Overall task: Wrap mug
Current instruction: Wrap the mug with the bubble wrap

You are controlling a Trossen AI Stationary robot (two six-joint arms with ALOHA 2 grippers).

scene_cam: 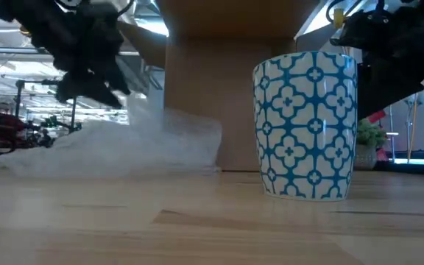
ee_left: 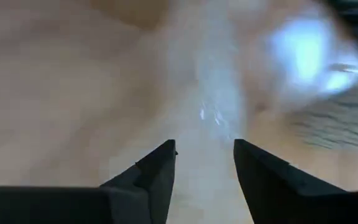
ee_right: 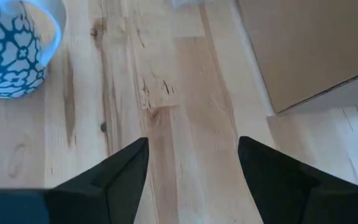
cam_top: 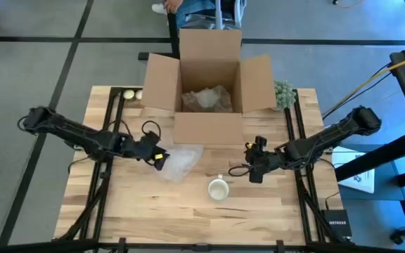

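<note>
- The mug [cam_top: 218,189], a smooth glazed cylinder patterned in blue-and-white quatrefoils, stood upright on the pale planked wooden counter [cam_top: 153,211], low and centre in the high view.
- A crumpled sheet of translucent wrap [cam_top: 179,162] lay up and left of it, near but apart.
- The left claw [cam_top: 158,159] sat at the wrap's left edge, its dark tapered fingers apart.
- The right claw [cam_top: 250,171] hovered just right of the mug, fingers spread, holding nothing.
- An open cardboard box [cam_top: 209,84] with crinkled clear wrap inside stood at upper centre.
</note>
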